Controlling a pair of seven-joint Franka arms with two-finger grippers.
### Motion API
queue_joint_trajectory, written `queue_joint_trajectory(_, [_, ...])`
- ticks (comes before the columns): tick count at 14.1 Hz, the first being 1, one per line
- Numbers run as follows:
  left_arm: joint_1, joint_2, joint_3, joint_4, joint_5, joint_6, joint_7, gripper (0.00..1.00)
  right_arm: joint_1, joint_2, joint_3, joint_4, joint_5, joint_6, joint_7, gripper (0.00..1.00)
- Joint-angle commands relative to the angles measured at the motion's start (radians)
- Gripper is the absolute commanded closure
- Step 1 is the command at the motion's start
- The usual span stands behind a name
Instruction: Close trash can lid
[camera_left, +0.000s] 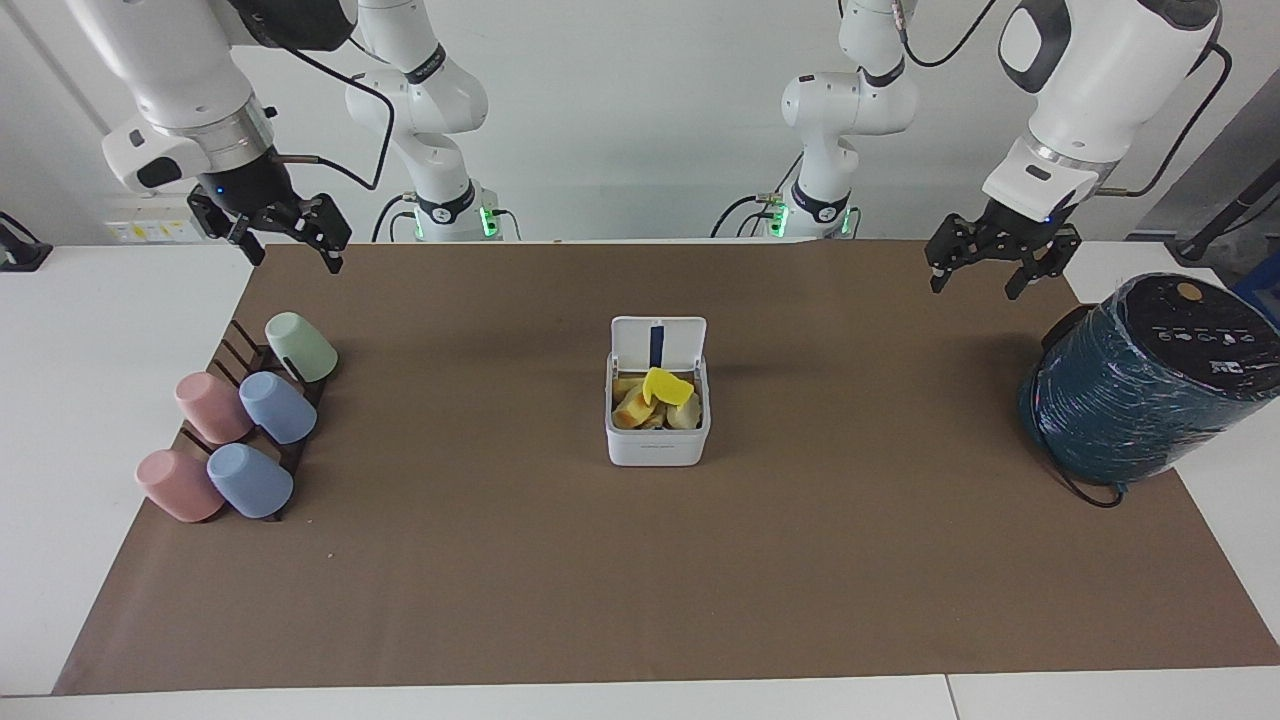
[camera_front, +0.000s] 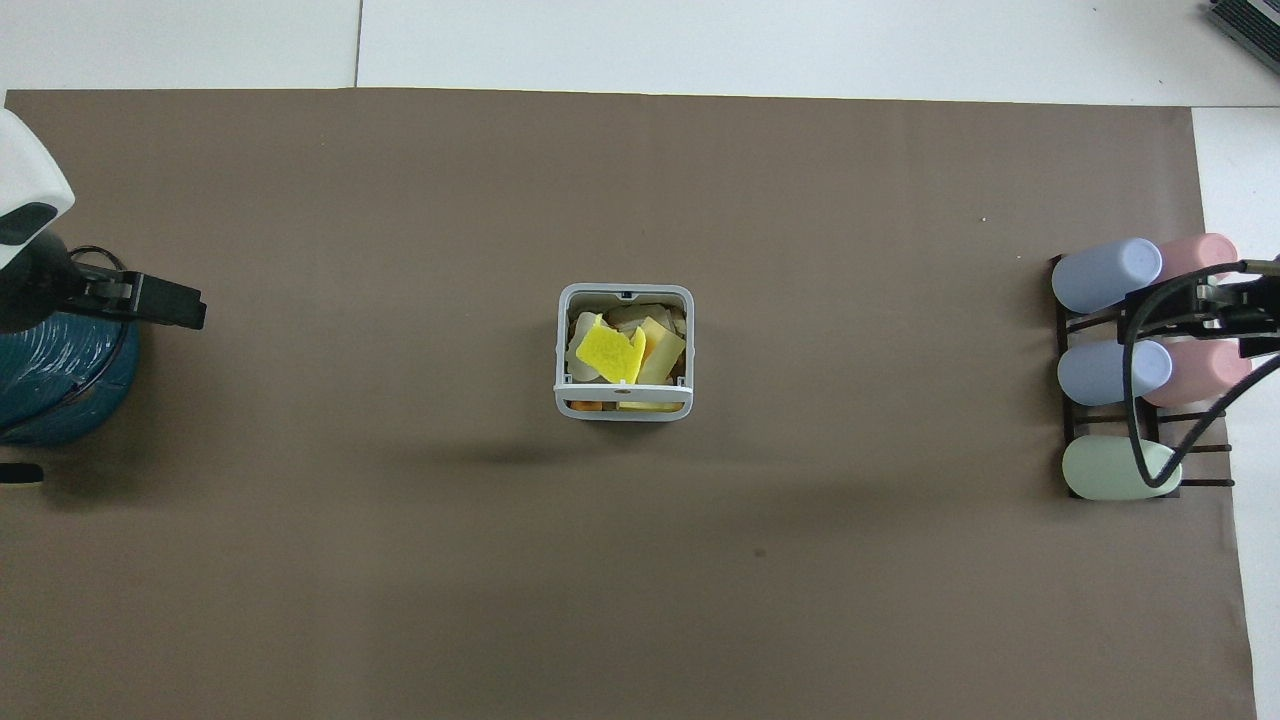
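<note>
The trash can (camera_left: 657, 425) sits mid-table with its lid (camera_left: 658, 344) standing upright on the hinge edge nearer the robots, yellow scraps (camera_left: 668, 386) showing inside. Nothing is done: the lid remains to be pushed down. The left gripper (camera_left: 990, 268) and right gripper (camera_left: 285, 238) hang with fingers spread, holding nothing, well apart from it.

Trash can (camera_left: 657, 440), frame centre: smooth white plastic, slight sheen; lid (camera_left: 658, 345) same plastic. Scraps (camera_left: 657, 400) inside: matt, spongy-looking, yellow/tan. Table cover (camera_left: 640, 580): matt brown paper, smooth. Cups (camera_left: 245, 420), mid-left of facing view: matt pastel plastic. Teal cylinder (camera_left: 1130, 400), mid-right of facing view: glossy wrap, wrinkled.
</note>
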Motion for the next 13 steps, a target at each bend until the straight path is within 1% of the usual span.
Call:
queue_joint_trajectory(1, [-0.002, -0.028, 0.005, -0.033, 0.012, 0.019, -0.001, 0.0, -0.002, -0.019, 0.0, -0.022, 0.015, 0.004, -0.023, 0.0])
queue_joint_trajectory(7, [-0.015, -0.028, 0.002, -0.033, 0.01, 0.008, -0.004, 0.0, -0.002, -0.019, -0.001, -0.022, 0.017, 0.004, -0.023, 0.0])
queue_joint_trajectory(9, [-0.018, -0.028, -0.001, -0.034, 0.012, 0.023, -0.007, 0.0, -0.002, -0.019, 0.0, -0.022, 0.015, 0.004, -0.023, 0.0])
queue_joint_trajectory(13, [-0.09, -0.032, 0.0, -0.051, 0.012, 0.05, -0.015, 0.0, -0.002, -0.019, 0.0, -0.022, 0.017, 0.004, -0.023, 0.0])
